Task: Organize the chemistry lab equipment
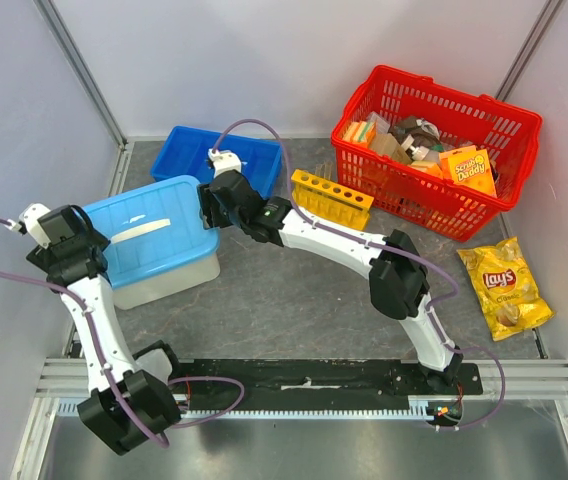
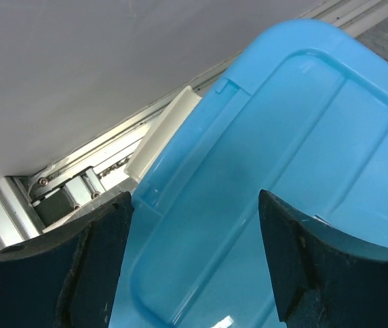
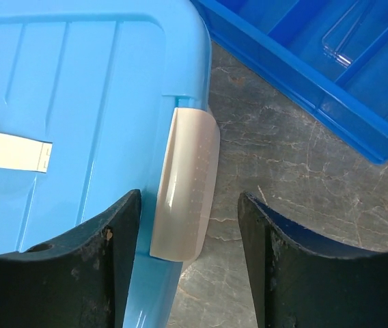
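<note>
The yellow test-tube rack [image 1: 331,197] stands empty in front of the red basket. Clear tube-like pieces [image 3: 344,37] lie in the dark blue tray [image 1: 226,155], also in the right wrist view [image 3: 296,65]. A white box with a light blue lid [image 1: 154,235] stands at the left. My left gripper [image 1: 99,238] is open over the lid's left end [image 2: 283,137], near its white latch [image 2: 163,133]. My right gripper [image 1: 210,207] is open, its fingers on either side of the lid's right-hand white latch [image 3: 184,188]. The small bag and the rubber band are out of view.
A red basket [image 1: 474,215] with sponge packs and boxes stands at the back right. A yellow chip bag [image 1: 504,287] lies on the table at the right. A pale label strip [image 1: 142,229] lies on the lid. Grey walls close in the left and back.
</note>
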`<act>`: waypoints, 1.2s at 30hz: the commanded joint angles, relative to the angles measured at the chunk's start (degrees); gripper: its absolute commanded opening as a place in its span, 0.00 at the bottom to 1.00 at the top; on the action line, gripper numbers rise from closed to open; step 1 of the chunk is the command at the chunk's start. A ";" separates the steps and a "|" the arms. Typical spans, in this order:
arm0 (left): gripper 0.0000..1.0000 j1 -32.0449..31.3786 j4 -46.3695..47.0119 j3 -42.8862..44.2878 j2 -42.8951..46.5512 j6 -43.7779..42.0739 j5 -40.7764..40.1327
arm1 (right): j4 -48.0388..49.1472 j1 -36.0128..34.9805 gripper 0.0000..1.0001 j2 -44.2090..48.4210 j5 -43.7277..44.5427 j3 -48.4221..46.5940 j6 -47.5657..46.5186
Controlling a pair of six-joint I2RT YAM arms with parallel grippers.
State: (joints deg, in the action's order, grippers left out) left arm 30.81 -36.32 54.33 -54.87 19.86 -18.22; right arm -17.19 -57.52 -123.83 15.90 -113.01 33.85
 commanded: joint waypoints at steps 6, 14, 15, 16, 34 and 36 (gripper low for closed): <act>0.84 1.62 0.81 -4.40 4.86 6.15 -6.13 | -3.63 0.12 0.60 -2.55 -2.97 -4.58 -6.25; 0.84 1.80 -4.64 -2.03 6.17 7.39 -8.67 | -6.80 0.30 0.39 -3.79 0.09 -5.47 -8.09; 0.84 1.89 -5.08 -2.12 6.62 7.65 -8.76 | -6.98 0.47 0.38 -3.70 0.53 -5.47 -8.35; 0.84 1.89 -5.52 -2.12 7.05 8.00 -8.24 | -7.24 0.82 0.38 -3.35 0.53 -5.47 -8.62; 0.83 1.89 -3.59 -5.90 10.57 5.80 4.77 | -8.91 5.04 0.35 -2.73 5.81 -4.94 -15.48; 0.83 1.89 -4.46 -5.64 11.45 6.94 4.42 | -9.00 5.48 0.36 -2.91 5.63 -5.03 -15.65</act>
State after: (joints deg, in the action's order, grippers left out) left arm 32.38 -41.41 48.71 -45.60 25.47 -15.75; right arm -19.27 -55.18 -125.97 16.38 -117.78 21.15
